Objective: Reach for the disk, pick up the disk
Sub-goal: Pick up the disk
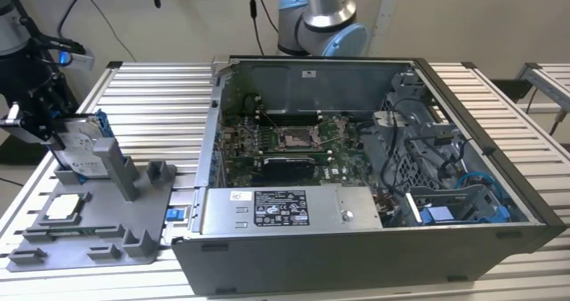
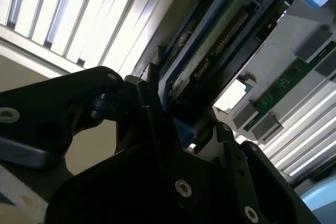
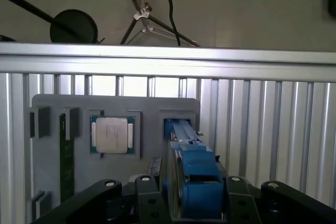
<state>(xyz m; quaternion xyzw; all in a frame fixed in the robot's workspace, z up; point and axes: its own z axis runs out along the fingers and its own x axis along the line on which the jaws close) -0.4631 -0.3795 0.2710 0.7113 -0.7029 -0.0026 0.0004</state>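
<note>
Well, the disk stands on edge in a slot of the grey fixture (chip lying flat in it nearby); the tool straddles the disk there, clamped or not I cannot tell.

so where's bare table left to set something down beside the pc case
Bare slats lie between the open case and the disk, behind the grey tray. A narrower strip flanks the case at the exterior view's right. The tray and the case's inside are crowded.
</note>
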